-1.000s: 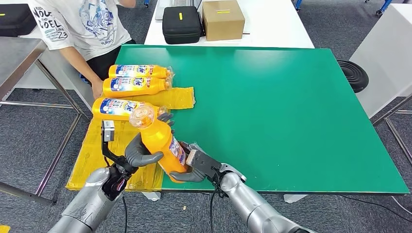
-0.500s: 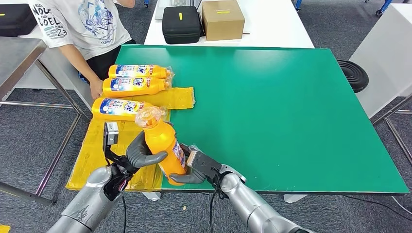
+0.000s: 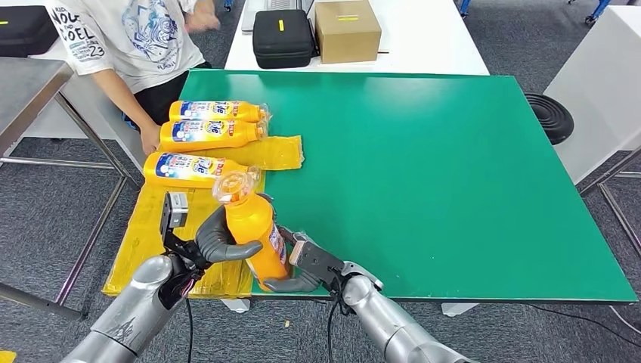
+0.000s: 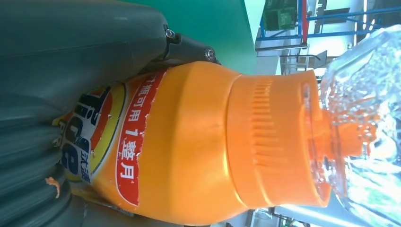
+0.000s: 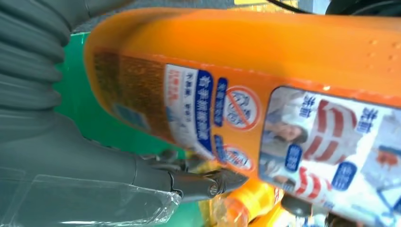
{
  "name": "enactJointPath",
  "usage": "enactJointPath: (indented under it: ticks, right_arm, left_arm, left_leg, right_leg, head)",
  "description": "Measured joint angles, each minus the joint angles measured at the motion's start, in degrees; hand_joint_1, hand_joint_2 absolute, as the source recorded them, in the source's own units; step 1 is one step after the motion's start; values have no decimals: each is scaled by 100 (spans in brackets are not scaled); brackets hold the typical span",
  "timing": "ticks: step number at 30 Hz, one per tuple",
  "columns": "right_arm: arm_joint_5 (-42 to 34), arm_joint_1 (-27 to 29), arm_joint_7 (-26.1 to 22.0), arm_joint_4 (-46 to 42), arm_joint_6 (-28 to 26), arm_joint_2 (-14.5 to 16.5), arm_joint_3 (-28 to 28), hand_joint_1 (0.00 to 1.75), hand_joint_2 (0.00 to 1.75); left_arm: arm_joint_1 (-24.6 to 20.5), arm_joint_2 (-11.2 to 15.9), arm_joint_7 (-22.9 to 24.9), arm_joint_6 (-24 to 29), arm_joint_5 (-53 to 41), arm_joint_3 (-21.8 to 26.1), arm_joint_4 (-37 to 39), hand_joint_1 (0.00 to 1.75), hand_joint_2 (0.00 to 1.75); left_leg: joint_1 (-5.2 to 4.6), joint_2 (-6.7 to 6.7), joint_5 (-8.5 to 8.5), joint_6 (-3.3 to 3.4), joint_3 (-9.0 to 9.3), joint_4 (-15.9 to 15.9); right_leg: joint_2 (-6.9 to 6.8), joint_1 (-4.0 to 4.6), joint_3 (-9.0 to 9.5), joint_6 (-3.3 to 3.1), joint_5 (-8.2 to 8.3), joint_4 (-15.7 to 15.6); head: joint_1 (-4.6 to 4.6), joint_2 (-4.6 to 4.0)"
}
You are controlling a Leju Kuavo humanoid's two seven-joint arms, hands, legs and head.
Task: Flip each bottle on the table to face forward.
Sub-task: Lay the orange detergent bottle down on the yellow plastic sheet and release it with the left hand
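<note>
An orange bottle with a clear cap stands nearly upright above the table's near left corner. My left hand grips its upper body; my right hand holds its base from the right. Its front label shows in the left wrist view on the orange bottle, pressed against the left hand. The back label faces the right wrist view on the orange bottle, with the right hand beneath it. Three more orange bottles lie on their sides, labels up, at the table's left.
The green table stretches away to the right. Yellow plastic wrap lies under the bottles and hangs off the left edge. A person stands at the far left corner, one hand near the bottles. A black case and cardboard box sit behind.
The held bottle has tipped from leaning left to nearly upright and stayed at about the same height. Both hands moved with it. The person's far hand has come into view.
</note>
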Motion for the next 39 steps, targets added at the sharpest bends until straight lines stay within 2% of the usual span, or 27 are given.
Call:
enactJointPath:
  ticks: [6, 10, 15, 20, 25, 30, 34, 39]
  right_arm:
    - [-26, 126, 99, -226, -188, -43, -103, 0, 0]
    - [-46, 191, 131, -352, -269, -87, -153, 0, 0]
    - [-68, 357, 158, -587, -346, -162, -224, 0, 0]
    - [-71, 703, 212, -1070, -355, -278, -296, 0, 0]
    - [-67, 982, 276, -1479, -311, -400, -408, 0, 0]
    - [7, 1152, 296, -1741, -294, -498, -520, 0, 0]
    - [21, 1271, 319, -1922, -281, -560, -608, 0, 0]
    - [-53, 1359, 364, -2078, -185, -630, -782, 0, 0]
  left_arm:
    - [-57, 21, 18, 177, -36, 7, 6, 175, 175]
    - [-130, 24, 13, 494, -206, 52, 32, 175, 175]
    - [-287, 25, -112, 1203, -689, 237, 166, 175, 175]
    - [-607, 53, -329, 2385, -1860, 508, 464, 175, 175]
    - [-860, 152, -397, 2832, -2637, 705, 653, 175, 175]
    - [-1088, 337, -245, 2766, -3408, 778, 691, 175, 175]
    - [-1326, 605, -162, 2204, -3865, 745, 708, 175, 175]
    - [-1602, 1103, -172, 1465, -4510, 520, 629, 175, 175]
  left_leg:
    - [0, 0, 0, 0, 0, 0]
    - [0, 0, 0, 0, 0, 0]
    - [0, -1, 0, 0, 0, 0]
    - [2, -1, 0, 0, -1, 0]
    - [2, -1, 0, 0, -1, 0]
    - [2, 0, 0, 0, -2, 0]
    - [2, 5, 0, 0, -1, 0]
    - [8, 5, 2, -2, -1, 0]
  right_leg:
    - [0, 0, 0, 0, 0, 0]
    - [0, 0, 0, 0, 0, 0]
    - [0, 0, 0, 0, 0, 0]
    - [0, 1, -1, 0, 0, 0]
    - [0, 1, -1, 0, 0, 0]
    - [0, 1, -1, 0, 0, 0]
    - [3, 1, -2, 0, 1, 0]
    - [5, 5, -3, 0, 1, 1]
  head:
    - [-1, 0]
    - [1, 0]
    - [0, 0]
    - [-1, 0]
    - [0, 0]
    - [2, 0]
    - [-1, 0]
    - [1, 0]
